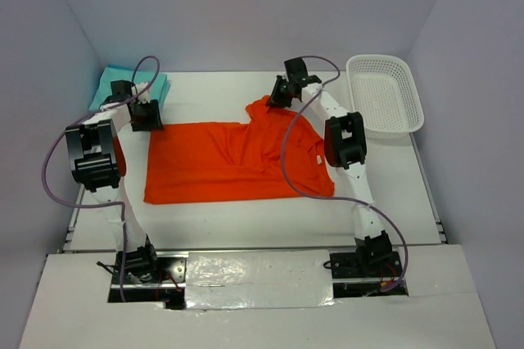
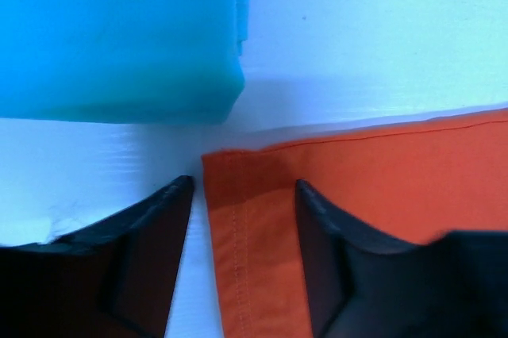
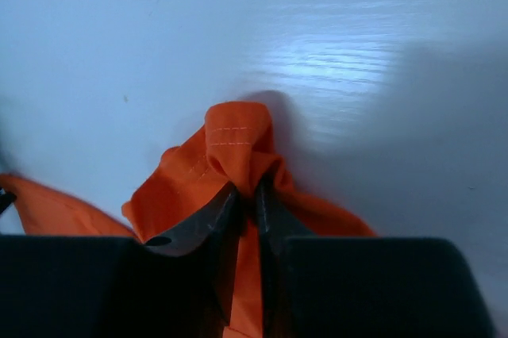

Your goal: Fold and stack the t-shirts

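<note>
Item one, an orange cotton t-shirt (image 1: 221,160): we find it spread mostly flat across the middle of the white bench (image 1: 246,222), its right part rumpled and doubled over itself, one far point of the cloth raised in a peak.

Item two, a folded teal t-shirt (image 1: 131,87): we record it at the far left corner of the bench, near the orange shirt's far left corner but apart from it, bare bench between them.

Item three, a white perforated plastic basket (image 1: 385,91): it sits at the far right of the bench, apart from the orange shirt.

Item four, the left jaws, on the left arm (image 1: 94,152): we note them standing open over the orange shirt's far left corner, the hemmed side edge lying between them, one finger over bare bench, the other over the cloth.

Item five, the right jaws, on the right arm (image 1: 344,140): we note them closed tight on a pinch of orange cloth at the raised peak, a stitched fold of hem bulging just beyond their tips
</note>
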`<state>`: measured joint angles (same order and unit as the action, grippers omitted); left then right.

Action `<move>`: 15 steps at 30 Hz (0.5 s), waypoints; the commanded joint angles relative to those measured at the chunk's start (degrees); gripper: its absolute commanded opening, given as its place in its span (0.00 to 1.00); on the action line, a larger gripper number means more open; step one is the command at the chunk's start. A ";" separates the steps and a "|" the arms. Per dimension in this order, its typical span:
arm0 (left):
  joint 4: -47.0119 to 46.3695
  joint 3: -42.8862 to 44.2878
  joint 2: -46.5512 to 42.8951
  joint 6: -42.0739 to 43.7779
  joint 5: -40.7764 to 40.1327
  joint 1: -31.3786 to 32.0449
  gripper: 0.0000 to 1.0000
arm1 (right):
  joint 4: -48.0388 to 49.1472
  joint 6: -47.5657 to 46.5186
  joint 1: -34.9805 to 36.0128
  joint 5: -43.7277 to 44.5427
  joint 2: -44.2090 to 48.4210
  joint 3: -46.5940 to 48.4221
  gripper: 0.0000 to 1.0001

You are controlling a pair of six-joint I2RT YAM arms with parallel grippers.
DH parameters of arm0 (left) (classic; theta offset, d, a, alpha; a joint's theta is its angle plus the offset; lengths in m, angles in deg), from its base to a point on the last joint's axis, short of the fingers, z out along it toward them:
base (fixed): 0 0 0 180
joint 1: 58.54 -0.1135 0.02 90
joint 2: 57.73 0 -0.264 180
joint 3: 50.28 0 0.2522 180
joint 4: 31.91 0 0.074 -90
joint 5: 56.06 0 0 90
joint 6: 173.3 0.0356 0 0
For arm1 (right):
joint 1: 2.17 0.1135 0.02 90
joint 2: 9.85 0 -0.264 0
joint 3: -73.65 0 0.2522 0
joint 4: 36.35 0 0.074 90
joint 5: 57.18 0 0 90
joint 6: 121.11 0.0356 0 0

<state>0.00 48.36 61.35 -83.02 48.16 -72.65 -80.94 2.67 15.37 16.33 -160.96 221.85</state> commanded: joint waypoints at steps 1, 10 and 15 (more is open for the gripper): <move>0.83 -1.65 2.38 1.66 2.30 0.57 0.61 | -0.36 0.76 -0.93 4.36 1.34 0.12 0.17; 0.48 -5.34 -2.70 7.53 12.67 0.57 0.00 | 3.66 -1.43 -3.56 3.13 12.22 -12.42 0.00; -1.10 -8.15 -10.44 15.70 13.12 0.49 0.00 | 12.43 -6.09 -3.65 2.95 31.55 -32.76 0.00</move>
<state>-0.94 40.93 56.94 -74.37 58.63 -72.30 -76.07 0.26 12.11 18.66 -143.59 197.06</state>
